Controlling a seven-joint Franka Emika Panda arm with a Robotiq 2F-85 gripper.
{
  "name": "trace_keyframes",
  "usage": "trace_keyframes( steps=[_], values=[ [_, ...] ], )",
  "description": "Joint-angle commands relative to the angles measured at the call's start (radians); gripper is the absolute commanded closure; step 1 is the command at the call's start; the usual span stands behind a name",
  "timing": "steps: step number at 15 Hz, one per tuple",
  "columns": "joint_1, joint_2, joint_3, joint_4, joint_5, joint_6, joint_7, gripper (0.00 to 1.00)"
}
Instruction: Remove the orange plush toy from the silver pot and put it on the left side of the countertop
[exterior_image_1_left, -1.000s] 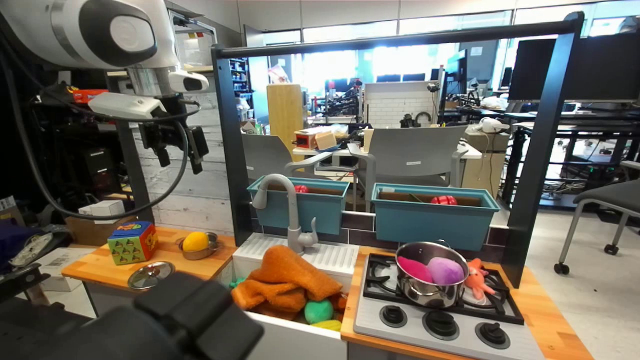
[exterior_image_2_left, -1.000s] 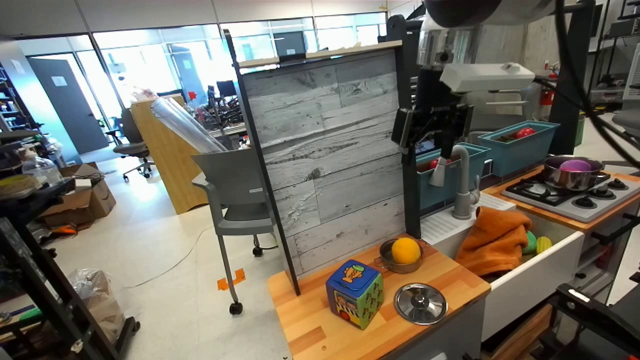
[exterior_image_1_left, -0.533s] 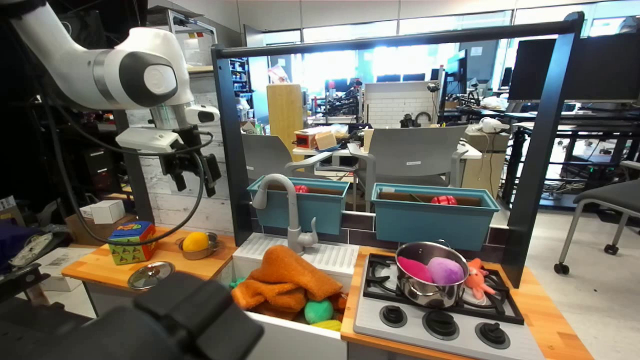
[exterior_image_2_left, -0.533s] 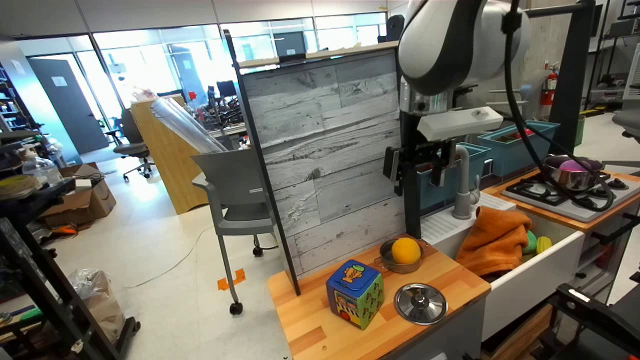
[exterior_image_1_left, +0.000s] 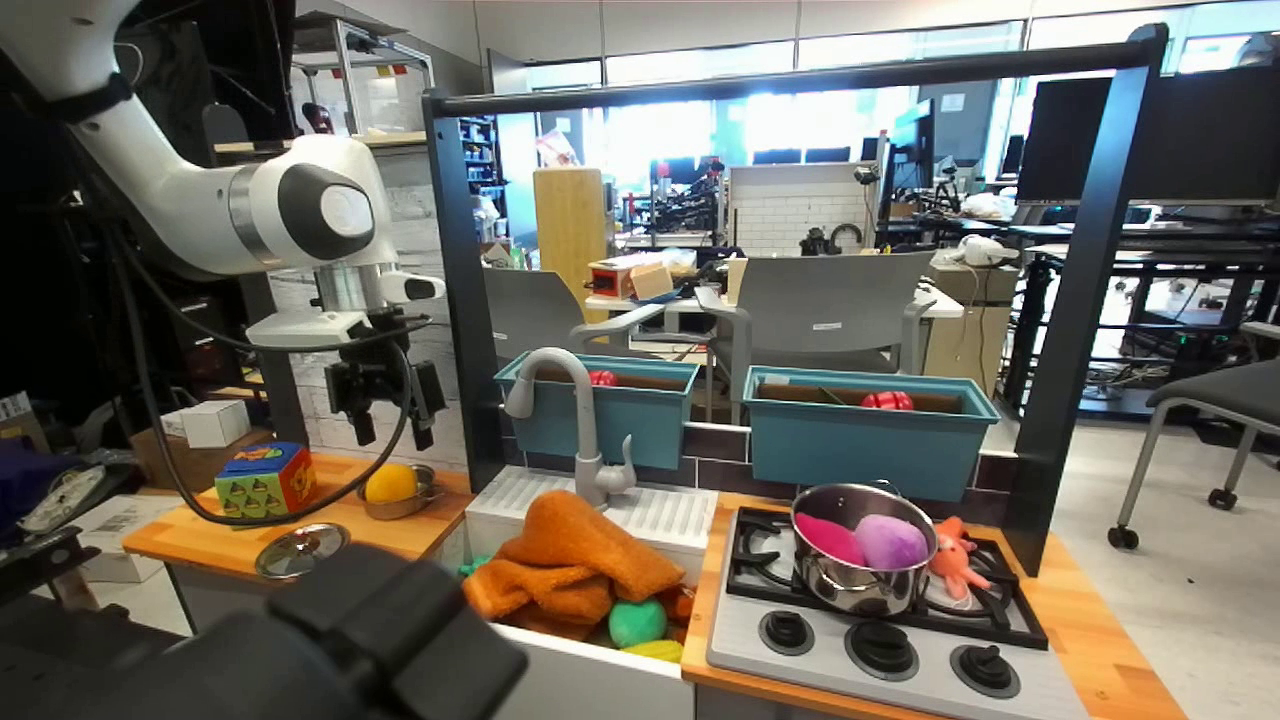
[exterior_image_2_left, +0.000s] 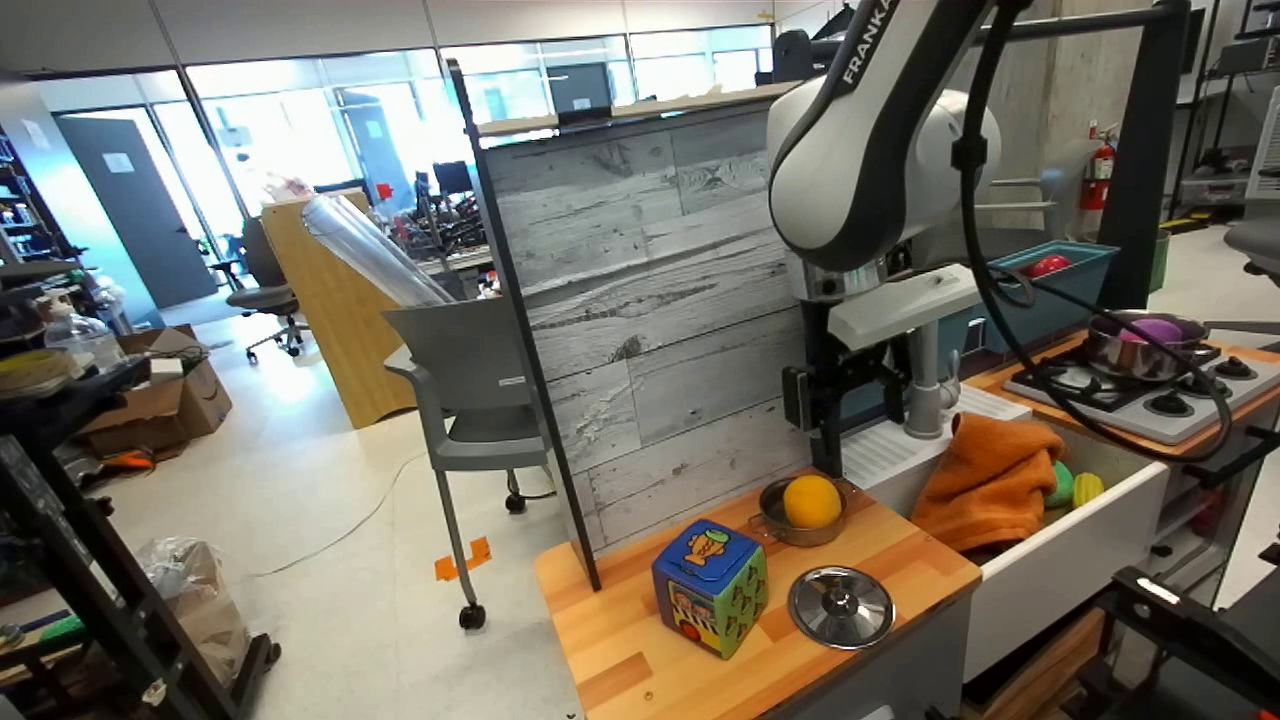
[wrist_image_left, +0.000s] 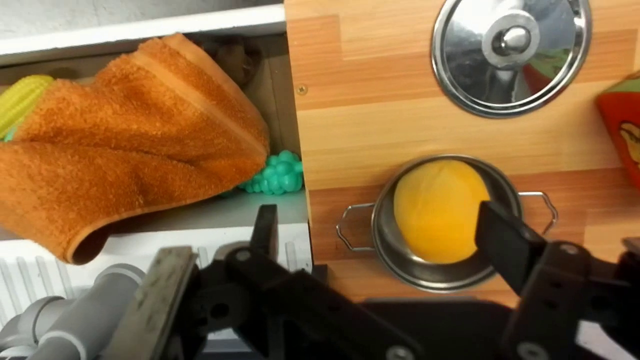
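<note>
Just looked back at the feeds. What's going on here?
The robot's gripper hangs open, holding nothing, higher than the silver pot and not touching it. The orange plush toy sits in that pot on the wooden countertop; a metal lid lies apart from it. The toy is not lifted out yet; lowering onto it is likely next.

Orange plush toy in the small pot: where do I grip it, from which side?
Probably straight down from above, with the jaws on the two flanks of the orange plush toy that face the wire handles. The wrist view shows gaps there to the wall of the silver pot. The toy is round and its top stands above the rim in both exterior views.
</note>
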Motion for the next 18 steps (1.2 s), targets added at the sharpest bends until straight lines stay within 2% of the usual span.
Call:
trace_keyframes(
  steps=[1,4,9,13,18],
  values=[
    [0.031,0.058,-0.020,0.102,-0.056,-0.160,0.037,0.00],
    [0.040,0.095,-0.017,0.148,-0.103,-0.207,0.029,0.00],
    [0.071,0.164,-0.036,0.195,-0.211,-0.087,0.028,0.00],
    [0.085,0.196,-0.034,0.192,-0.249,0.023,0.009,0.00],
    [0.094,0.180,-0.001,0.148,-0.235,0.040,-0.032,0.00]
  ],
)
